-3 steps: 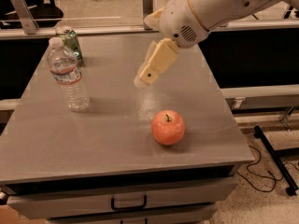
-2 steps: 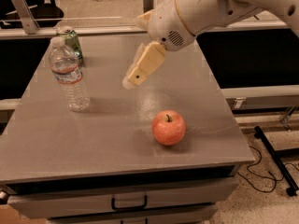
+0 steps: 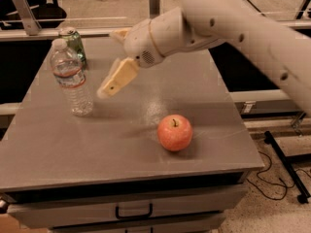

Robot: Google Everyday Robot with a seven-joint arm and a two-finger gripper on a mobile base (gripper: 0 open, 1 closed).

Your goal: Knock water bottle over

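The water bottle (image 3: 71, 78) stands upright at the left of the grey table (image 3: 58, 149). It is clear ribbed plastic with a white cap and a coloured label band. My gripper (image 3: 108, 90) hangs from the white arm over the table, just right of the bottle at about its mid height, with a small gap between them. It holds nothing.
A green drink can (image 3: 75, 44) stands right behind the bottle. A red apple (image 3: 174, 132) lies at the front right of the table. A drawer with a black handle (image 3: 133, 211) is below the front edge. Cables lie on the floor at the right.
My gripper has moved left across the table towards the bottle. The bottle, can and apple have not moved.
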